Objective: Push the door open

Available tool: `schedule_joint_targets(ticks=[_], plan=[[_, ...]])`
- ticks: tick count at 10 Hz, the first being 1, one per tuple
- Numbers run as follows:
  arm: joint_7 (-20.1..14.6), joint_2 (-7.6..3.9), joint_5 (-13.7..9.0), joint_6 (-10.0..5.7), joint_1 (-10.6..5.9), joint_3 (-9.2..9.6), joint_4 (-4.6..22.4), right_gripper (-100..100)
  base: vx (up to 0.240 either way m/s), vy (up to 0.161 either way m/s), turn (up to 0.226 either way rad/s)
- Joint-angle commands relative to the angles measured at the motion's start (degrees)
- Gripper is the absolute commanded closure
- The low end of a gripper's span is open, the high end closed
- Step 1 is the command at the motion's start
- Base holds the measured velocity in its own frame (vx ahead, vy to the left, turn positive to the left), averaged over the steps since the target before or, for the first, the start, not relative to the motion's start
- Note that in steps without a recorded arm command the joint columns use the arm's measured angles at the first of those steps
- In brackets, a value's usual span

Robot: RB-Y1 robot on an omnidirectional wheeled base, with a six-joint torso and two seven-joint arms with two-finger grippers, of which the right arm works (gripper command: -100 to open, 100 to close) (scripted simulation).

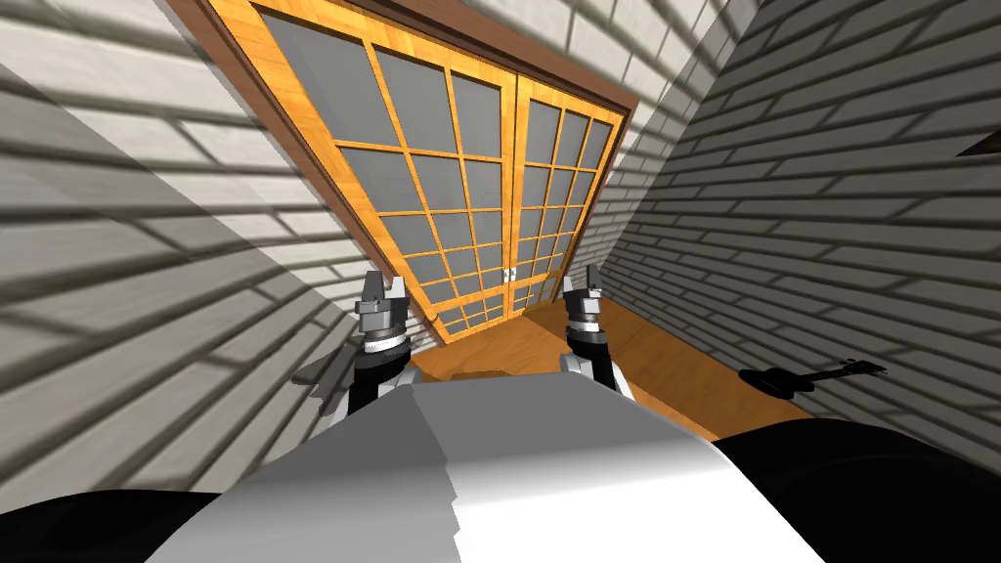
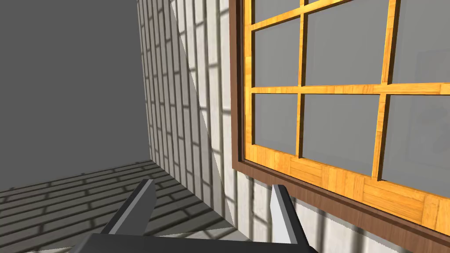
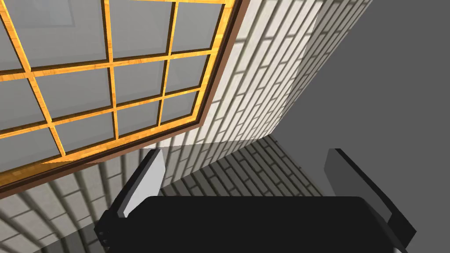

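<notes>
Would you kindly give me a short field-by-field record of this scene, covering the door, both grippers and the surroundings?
door: orange wooden lattice double door, grey panes, brown frame; both leaves look shut
handles: small pale handles where the leaves meet
left: light grey left gripper, open, raised near the door's left edge
right: light grey right gripper, open, raised near the door's right edge
contact: neither appears to touch the door
walls: white brick walls on both sides
floor: orange wooden floor
other: black guitar-shaped object lying by the right wall
</notes>
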Motion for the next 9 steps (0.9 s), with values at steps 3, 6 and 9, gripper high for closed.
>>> schedule_joint_targets(ticks=[3, 6, 9], plan=[[0.4, -0.42, 0.0, -0.12, 0.05, -0.07, 0.3, -100, 0.189, -0.124, -0.014], [0.8, -0.8, -0.1, -0.23, 0.1, -0.13, 0.6, -100, 0.23, -0.138, -0.012], [1.2, -1.19, -0.1, -0.33, 0.15, -0.2, 0.9, -100, 0.22, -0.121, -0.014]])
